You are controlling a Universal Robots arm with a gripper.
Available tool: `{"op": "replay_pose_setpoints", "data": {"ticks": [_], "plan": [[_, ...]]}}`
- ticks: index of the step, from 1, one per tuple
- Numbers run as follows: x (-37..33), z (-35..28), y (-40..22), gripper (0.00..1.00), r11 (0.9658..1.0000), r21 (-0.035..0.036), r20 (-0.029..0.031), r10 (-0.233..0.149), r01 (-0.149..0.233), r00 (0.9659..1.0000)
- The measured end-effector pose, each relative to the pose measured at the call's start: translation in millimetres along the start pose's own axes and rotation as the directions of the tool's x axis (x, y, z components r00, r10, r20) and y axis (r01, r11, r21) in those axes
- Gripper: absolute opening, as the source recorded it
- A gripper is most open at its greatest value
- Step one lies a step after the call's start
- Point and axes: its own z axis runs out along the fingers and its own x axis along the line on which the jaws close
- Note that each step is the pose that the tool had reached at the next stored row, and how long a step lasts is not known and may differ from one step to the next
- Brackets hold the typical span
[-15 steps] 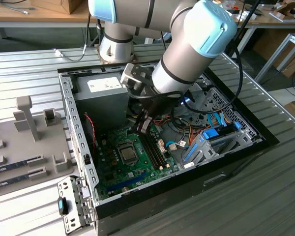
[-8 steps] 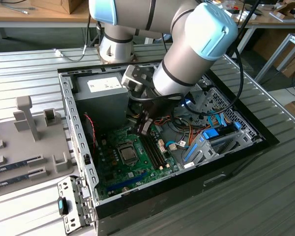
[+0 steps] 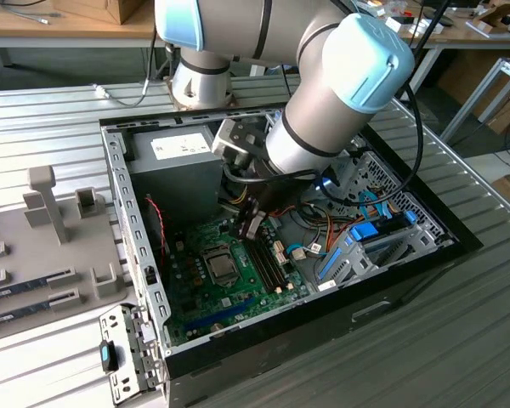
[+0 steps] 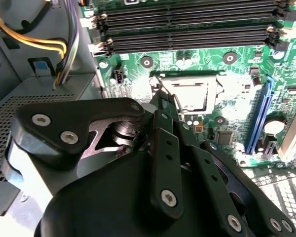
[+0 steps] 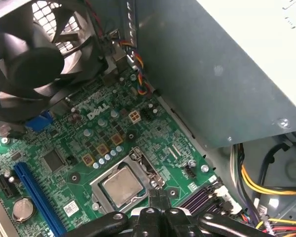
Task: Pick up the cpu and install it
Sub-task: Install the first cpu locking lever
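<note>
Silvery-grey square cpu (image 5: 121,186) sat in the metal-framed socket (image 5: 99,181) on the green motherboard (image 5: 74,148) | black claw (image 5: 159,198) hovered just beside it, fingers drawn narrow, holding nothing | grey power supply box (image 3: 174,166) nearby.

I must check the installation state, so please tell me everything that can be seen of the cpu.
The cpu is a small flat square chip with a silvery-grey, slightly matte metal top. It lies level in the square metal-framed socket on the green motherboard, in the open computer case; the exterior view shows it there too. The socket's frame surrounds its edges. In both wrist views the hand is just beside the socket; it does not touch the chip.
</note>
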Motion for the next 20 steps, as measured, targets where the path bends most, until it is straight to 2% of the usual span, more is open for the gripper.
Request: {"op": "replay_pose_setpoints", "data": {"ticks": [10,13,15,16,17,18,20], "plan": [[14.7,7.6,-13.2,0.11,1.0000,0.0000,0.0000,0.001,-0.001,1.0000],[15.1,10.2,-14.2,0.11,1.0000,0.0012,-0.0013,0.001,-0.001,1.0000],[15.1,13.1,-14.8,0.11,1.0000,0.0068,-0.0083,0.003,-0.003,1.0000],[15.1,14.3,-15.1,0.11,0.9999,0.0118,-0.0148,0.005,-0.005,0.9999],[15.1,15.0,-15.3,0.11,0.9999,0.0150,-0.0189,0.006,-0.006,0.9998],[15.1,15.8,-15.5,0.11,0.9998,0.0173,-0.0219,0.007,-0.006,0.9997],[15.1,16.5,-15.7,0.11,0.9998,0.0187,-0.0236,0.007,-0.007,0.9997]]}}
